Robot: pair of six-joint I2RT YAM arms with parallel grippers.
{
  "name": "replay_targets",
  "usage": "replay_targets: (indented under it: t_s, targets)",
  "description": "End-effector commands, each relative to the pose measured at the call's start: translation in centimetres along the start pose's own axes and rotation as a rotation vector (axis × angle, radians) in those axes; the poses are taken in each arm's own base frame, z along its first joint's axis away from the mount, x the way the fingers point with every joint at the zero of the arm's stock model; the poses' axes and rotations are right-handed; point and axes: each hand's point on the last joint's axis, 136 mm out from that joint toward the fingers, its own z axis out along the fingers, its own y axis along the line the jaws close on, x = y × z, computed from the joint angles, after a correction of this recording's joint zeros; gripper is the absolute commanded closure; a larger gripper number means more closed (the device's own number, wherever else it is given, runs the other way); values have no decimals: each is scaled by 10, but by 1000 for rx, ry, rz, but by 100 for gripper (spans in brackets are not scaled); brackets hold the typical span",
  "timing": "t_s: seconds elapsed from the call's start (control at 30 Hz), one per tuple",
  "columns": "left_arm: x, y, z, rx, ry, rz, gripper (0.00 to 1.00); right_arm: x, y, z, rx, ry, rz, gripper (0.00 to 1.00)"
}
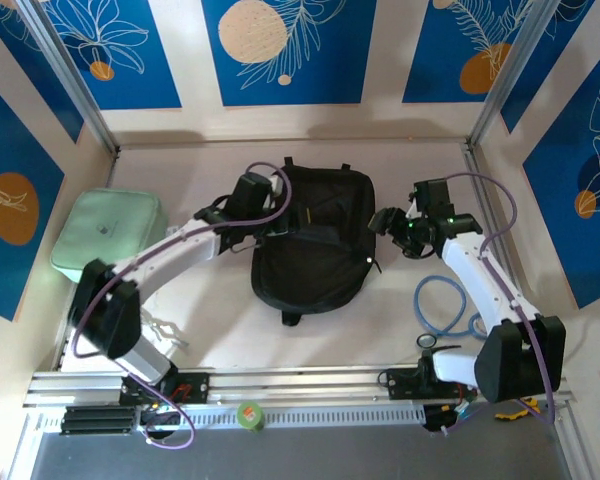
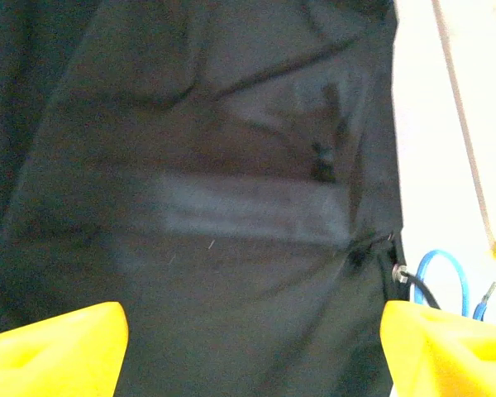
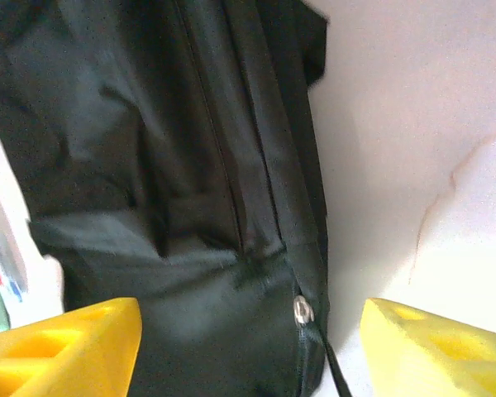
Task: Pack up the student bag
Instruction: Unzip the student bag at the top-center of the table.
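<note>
Left gripper (image 2: pixel 252 351): jaws spread wide, holding nothing, poised over the dark fabric of the student bag (image 1: pixel 315 240), which lies flat mid-table between the two arms. Right gripper (image 3: pixel 252 343): likewise wide and empty, at the bag's right edge, near a metal zipper pull (image 3: pixel 302 310). Judgement: opening seems next; one gripper should pin fabric while the other takes the pull squarely.

A student bag (image 1: pixel 315 250) lies at the centre of the table (image 1: pixel 180 170). A smaller bag (image 1: pixel 110 235) sits well apart at its nine o'clock. A coiled cable (image 1: pixel 418 303) lies near its four o'clock.
</note>
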Motion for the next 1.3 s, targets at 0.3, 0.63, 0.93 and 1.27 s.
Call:
replay_targets:
  t_s: [0.3,0.63,0.93,1.27]
  targets:
    - [-13,-38,90,70,92,-78,44,-16,10,43,-64,109,-2,24]
    - [7,-50,126,150,184,-180,59,-17,-1,48,-55,116,32,25]
    - [18,-45,128,97,212,-140,65,-12,-4,52,-62,134,45,26]
    - [20,-31,134,11,230,-59,72,-2,-5,61,-45,169,23,28]
